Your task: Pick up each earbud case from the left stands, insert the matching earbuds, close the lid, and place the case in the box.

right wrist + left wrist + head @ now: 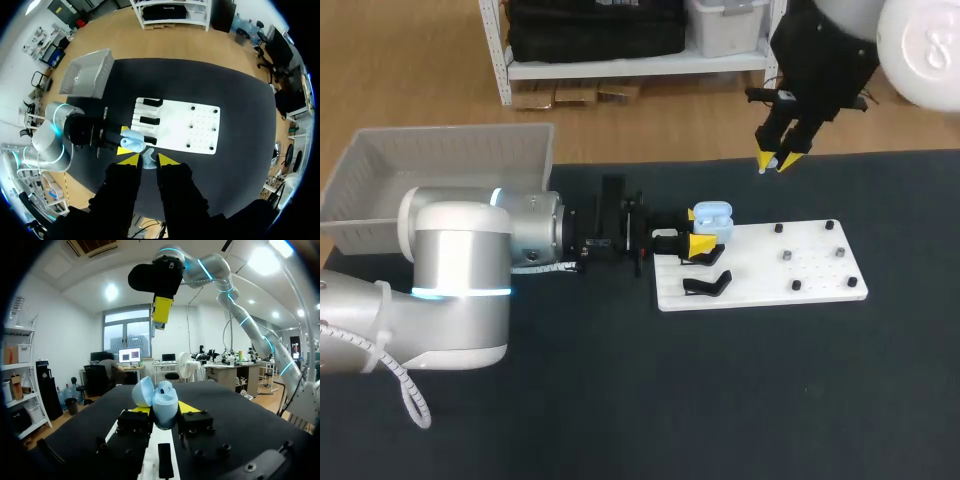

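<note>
A light blue earbud case (712,217) with its lid open is held upright over the left end of the white stand board (790,285), and my left gripper (700,243) is shut on it. In the left wrist view the case (164,401) sits between the yellow fingertips (192,408). High above the board's far edge, my right gripper (778,162) is shut on a small pale earbud (148,162). From the right wrist view the open case (133,141) lies well below the gripper (148,160).
An empty black stand (706,283) sits on the board just in front of the case, and small black pegs (786,257) dot its right half. A grey box (450,135) stands at the table's far left corner.
</note>
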Action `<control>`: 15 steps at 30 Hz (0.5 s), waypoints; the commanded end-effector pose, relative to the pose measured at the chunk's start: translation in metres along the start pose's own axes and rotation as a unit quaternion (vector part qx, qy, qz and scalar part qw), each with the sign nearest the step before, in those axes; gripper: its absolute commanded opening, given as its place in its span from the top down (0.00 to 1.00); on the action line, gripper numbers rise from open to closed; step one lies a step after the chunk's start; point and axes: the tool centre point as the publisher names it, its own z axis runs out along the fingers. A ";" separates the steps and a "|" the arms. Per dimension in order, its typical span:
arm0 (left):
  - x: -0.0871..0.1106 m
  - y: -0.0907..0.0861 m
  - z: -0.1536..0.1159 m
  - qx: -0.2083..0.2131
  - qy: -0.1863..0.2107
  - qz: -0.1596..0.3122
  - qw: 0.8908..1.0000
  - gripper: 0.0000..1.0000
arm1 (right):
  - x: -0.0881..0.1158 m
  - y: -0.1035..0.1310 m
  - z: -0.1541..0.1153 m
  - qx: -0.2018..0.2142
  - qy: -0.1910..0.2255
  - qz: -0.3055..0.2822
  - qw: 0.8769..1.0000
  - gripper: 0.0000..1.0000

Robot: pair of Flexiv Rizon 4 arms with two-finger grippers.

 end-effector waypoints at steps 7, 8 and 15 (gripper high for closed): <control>0.001 0.000 0.000 -0.002 -0.002 0.002 1.000 1.00 | 0.002 -0.001 0.000 0.001 -0.003 0.001 1.000 1.00; 0.001 0.000 0.000 -0.002 -0.002 0.002 1.000 1.00 | 0.002 -0.001 0.000 0.001 -0.003 0.001 1.000 1.00; 0.001 0.000 0.000 -0.002 -0.002 0.002 1.000 1.00 | -0.002 0.025 -0.001 0.019 0.019 -0.092 0.995 1.00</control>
